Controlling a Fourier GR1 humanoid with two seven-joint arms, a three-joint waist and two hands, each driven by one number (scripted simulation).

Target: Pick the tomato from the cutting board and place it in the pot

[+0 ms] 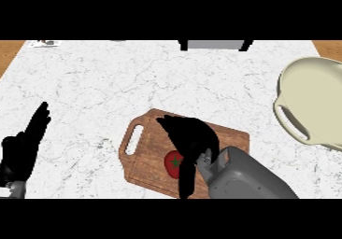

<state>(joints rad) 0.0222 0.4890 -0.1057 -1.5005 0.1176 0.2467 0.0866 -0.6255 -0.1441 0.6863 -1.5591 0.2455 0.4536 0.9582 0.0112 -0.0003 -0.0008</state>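
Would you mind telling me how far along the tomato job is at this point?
Early stage. Nothing is delivered yet: the tomato lies on the board. In hand: the right hand is over the tomato, fingers extended past it, still open. Left: lift it and carry it right into the pot. The left hand rests open at the left edge.

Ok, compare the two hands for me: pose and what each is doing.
The right hand is over the cutting board, fingers extended past the tomato; the left hand is off the board at the view's left edge, over bare counter. The right hand's fingers are extended; the left hand's are straight, holding nothing. Both are black on grey forearms.
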